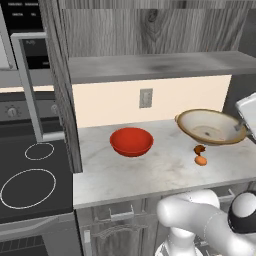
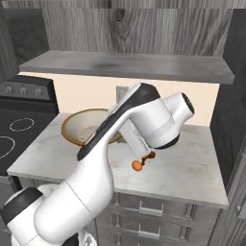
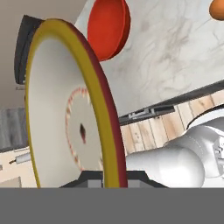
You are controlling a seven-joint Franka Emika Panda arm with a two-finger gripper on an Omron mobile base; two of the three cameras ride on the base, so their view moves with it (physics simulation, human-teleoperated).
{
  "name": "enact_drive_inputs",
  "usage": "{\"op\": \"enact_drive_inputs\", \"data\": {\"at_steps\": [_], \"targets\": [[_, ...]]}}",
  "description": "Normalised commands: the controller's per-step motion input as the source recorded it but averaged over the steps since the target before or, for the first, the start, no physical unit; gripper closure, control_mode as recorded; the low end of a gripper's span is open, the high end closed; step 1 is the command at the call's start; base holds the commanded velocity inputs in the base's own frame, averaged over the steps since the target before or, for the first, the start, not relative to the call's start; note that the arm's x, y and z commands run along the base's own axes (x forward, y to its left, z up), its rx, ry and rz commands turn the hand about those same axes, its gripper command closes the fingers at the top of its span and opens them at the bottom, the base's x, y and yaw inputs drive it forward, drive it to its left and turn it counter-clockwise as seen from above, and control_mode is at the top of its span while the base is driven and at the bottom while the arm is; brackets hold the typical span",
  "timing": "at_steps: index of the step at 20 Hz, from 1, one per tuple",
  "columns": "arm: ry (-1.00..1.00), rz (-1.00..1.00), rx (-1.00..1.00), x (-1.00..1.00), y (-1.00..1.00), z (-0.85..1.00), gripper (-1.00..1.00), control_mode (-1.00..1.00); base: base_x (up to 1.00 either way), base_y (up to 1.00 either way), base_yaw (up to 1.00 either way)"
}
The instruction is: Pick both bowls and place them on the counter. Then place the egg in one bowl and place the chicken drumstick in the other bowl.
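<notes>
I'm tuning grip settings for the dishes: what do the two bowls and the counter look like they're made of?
Red bowl: probably glazed ceramic or plastic; uniform colour, slight sheen. Beige bowl: likely glazed stoneware; cream inside, brownish rim, ring pattern at its centre in the hand view. Counter: marble-like stone, pale with grey veining, fairly matte.

Both base views look down over the counter (image 1: 150,175) from opposite rear sides, sharing it; the hand view sits close against the beige bowl (image 3: 52,109).
</notes>
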Motion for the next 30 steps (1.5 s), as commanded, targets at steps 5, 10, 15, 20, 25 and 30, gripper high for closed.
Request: {"op": "enact_drive_inputs", "data": {"at_steps": [5,10,15,20,25,30], "targets": [[-0.04,0.25,0.0,0.28,0.05,-0.46,1.0,-1.0,0.0,0.0,0.0],[-0.01,0.25,0.0,0.26,0.0,-0.46,1.0,-1.0,0.0,0.0,0.0],[-0.01,0.24,0.0,0.07,0.05,-0.47,1.0,-1.0,0.0,0.0,0.0],[-0.01,0.18,0.0,0.31,0.05,-0.35,1.0,-1.0,0.0,0.0,0.0],[0.0,0.15,0.01,0.29,0.05,-0.27,1.0,-1.0,0.0,0.0,0.0],[0.03,0.13,0.01,0.3,0.06,-0.29,1.0,-1.0,0.0,0.0,0.0]]}}
